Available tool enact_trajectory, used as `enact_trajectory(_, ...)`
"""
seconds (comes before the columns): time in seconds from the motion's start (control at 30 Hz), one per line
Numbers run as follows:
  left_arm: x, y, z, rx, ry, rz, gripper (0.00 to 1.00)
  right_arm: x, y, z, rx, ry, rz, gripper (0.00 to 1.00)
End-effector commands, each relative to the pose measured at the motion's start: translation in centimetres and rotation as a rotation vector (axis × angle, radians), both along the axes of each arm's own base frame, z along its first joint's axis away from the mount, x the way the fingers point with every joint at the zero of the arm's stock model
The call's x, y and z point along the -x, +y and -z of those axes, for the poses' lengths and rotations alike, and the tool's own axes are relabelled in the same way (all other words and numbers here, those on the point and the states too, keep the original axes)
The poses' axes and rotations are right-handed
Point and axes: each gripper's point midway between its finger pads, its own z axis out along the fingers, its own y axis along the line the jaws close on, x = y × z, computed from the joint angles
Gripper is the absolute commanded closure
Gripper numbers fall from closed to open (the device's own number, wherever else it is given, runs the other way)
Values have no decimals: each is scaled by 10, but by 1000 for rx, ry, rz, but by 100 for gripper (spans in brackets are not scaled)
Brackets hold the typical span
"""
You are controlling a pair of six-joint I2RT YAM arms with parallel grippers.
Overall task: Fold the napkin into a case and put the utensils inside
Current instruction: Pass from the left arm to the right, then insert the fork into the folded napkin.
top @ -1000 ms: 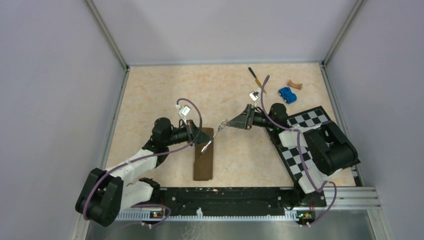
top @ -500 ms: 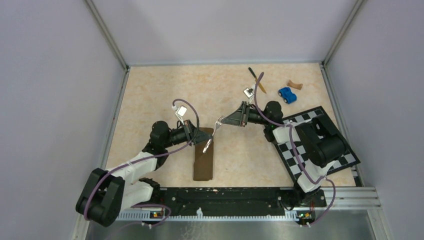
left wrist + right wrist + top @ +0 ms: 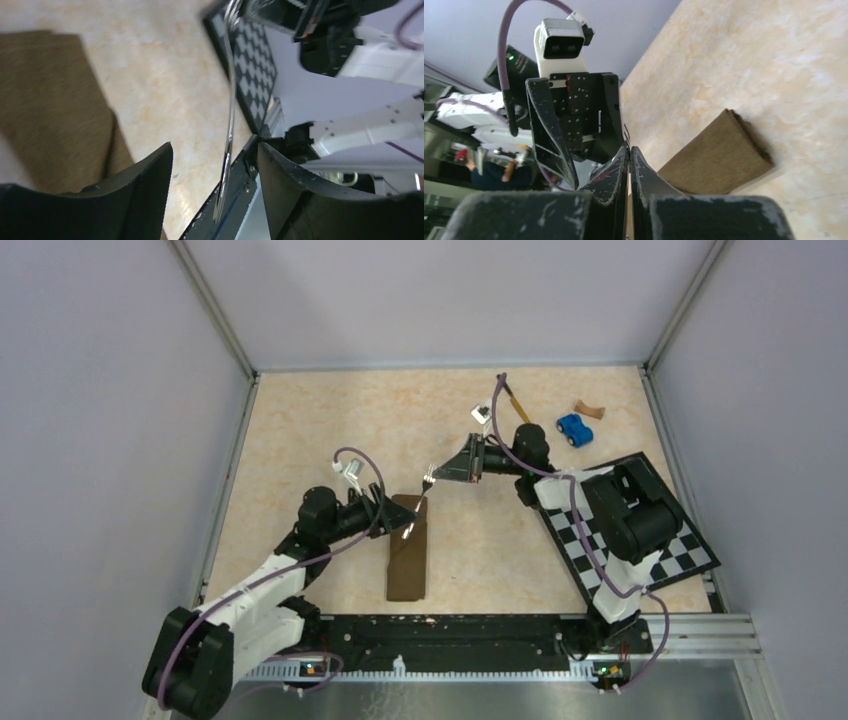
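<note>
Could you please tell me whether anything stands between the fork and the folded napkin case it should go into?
Nothing visible does. The fork, pinched by the shut right gripper, slants down toward the far end of the case. Only the open left gripper flanks its handle, without touching it.

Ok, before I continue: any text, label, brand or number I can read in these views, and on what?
No readable text in any view.
Checkered board: plain black and white squares, no characters.
White camera housing seen from the right wrist: no legible marking.
Front rail: tiny marks, too small to read.
The fork and the blue toy car: no lettering visible.
</note>
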Motion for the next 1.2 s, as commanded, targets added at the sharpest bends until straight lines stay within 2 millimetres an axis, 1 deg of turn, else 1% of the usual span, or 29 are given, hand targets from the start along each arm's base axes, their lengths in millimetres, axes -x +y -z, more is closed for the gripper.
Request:
enact_trajectory(0.0, -6, 36, 46, -213, 188, -220, 32, -24, 12, 15, 127, -125, -12, 100)
enact_trajectory(0.03, 0, 38, 52, -230, 219, -215, 32, -28, 14, 17, 136, -140, -21, 100)
enact_trajectory(0.07, 10, 37, 58, -242, 254, -182, 34, -32, 16, 19, 144, -150, -26, 100)
enact_trajectory(0.1, 19, 35, 62, -244, 277, -143, 38, -38, 19, 23, 155, -154, -29, 100)
enact_trajectory(0.13, 28, 32, 66, -239, 298, -101, 43, -43, 21, 26, 168, -155, -42, 100)
enact_trajectory(0.2, 44, 31, 76, -235, 355, -57, 53, -52, 26, 36, 193, -164, -67, 100)
enact_trajectory(0.23, 50, 32, 81, -239, 377, -51, 55, -55, 28, 41, 206, -169, -76, 100)
enact_trajectory(0.3, 60, 32, 85, -236, 388, -37, 61, -58, 31, 47, 211, -178, -101, 100)
enact_trajectory(0.47, 77, 28, 85, -223, 371, 17, 71, -61, 34, 65, 230, -194, -154, 100)
enact_trajectory(0.5, 80, 27, 88, -231, 378, 30, 74, -62, 33, 71, 243, -194, -154, 100)
enact_trajectory(0.57, 86, 25, 93, -249, 393, 58, 79, -63, 34, 75, 251, -198, -165, 100)
enact_trajectory(0.7, 95, 18, 102, -297, 427, 106, 82, -65, 35, 81, 261, -213, -192, 100)
enact_trajectory(0.83, 98, 11, 107, -328, 427, 125, 82, -59, 34, 86, 269, -224, -242, 100)
enact_trajectory(1.1, 98, 12, 120, -334, 457, 96, 84, -40, 37, 85, 224, -218, -312, 100)
enact_trajectory(1.13, 99, 13, 121, -336, 461, 93, 84, -36, 38, 85, 219, -216, -322, 100)
enact_trajectory(1.17, 94, 11, 119, -321, 435, 85, 84, -27, 41, 85, 212, -204, -341, 100)
